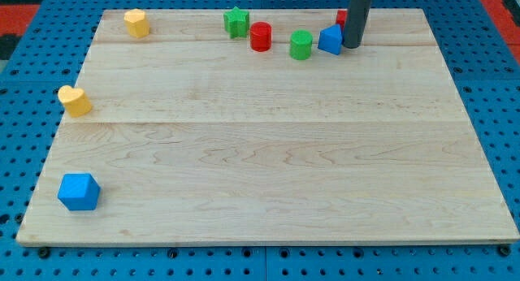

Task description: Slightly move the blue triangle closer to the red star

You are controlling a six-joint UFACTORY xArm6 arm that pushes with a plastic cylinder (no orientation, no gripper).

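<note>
My tip (353,45), the lower end of the straight dark rod that serves as end effector, has no jaws to open or close, so it grips nothing. It stands near the top edge of the pale wooden bench (268,167), toward the top right corner, just beside the blue triangle block (330,40) on that block's right. A red block (342,18), its shape hidden by the rod, shows just behind. Leftward along the top edge sit a green cylinder (301,45), a red cylinder (260,36) and a green star (236,22). A blue cube-like block (79,192) rests near the bottom left corner.
</note>
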